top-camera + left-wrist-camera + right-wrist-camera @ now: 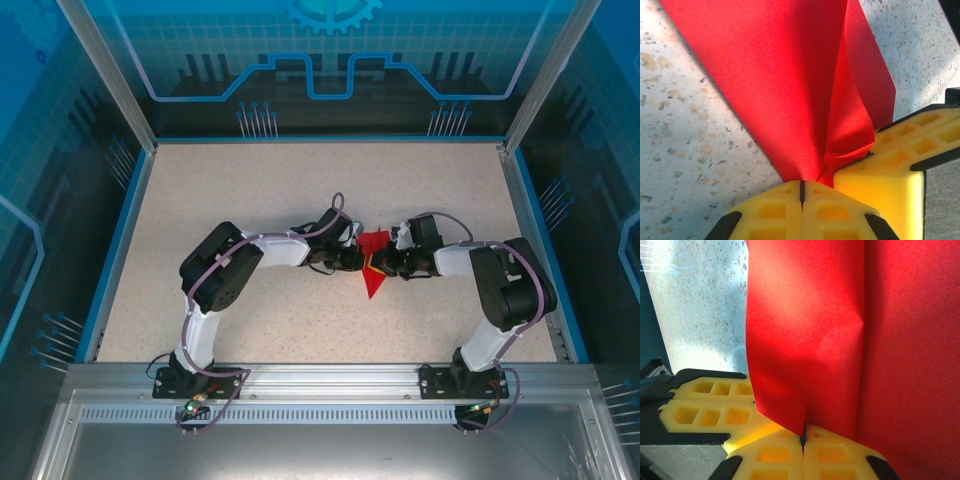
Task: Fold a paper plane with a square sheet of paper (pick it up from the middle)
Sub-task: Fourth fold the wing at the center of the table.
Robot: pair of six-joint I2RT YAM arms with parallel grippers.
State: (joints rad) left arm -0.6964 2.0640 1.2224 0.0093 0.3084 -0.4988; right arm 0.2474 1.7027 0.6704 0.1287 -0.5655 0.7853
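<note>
- Pinching the paper (375, 244) from both sides, the two arms meet over the middle of the desk (300, 190). The paper sits between them, with the left arm on its left and the right arm on its right.
- The left fingers (771, 210) are pressed together on a bunched part of the paper. From there the sheet fans out away from them, over the desk.
- The right fingers (836, 452) are pressed together too and pinch a fold of the paper. The two pairs of tips stand just beside each other, at an angle.
- Neither arm is nearer, because both hold the same small zone near the middle of the shape.
- From above, the long axis of the paper runs from far to near, across the line of the two arms. The wide part lies on the far side of the fingers, and the narrow tip points to the near edge of the desk.
- I cannot tell if the tip touches the desk or hangs just above it.
- In my judgement the next move depends on this crossing. A pull to the left or right works across the long axis, so it can open or tear the fold.
</note>
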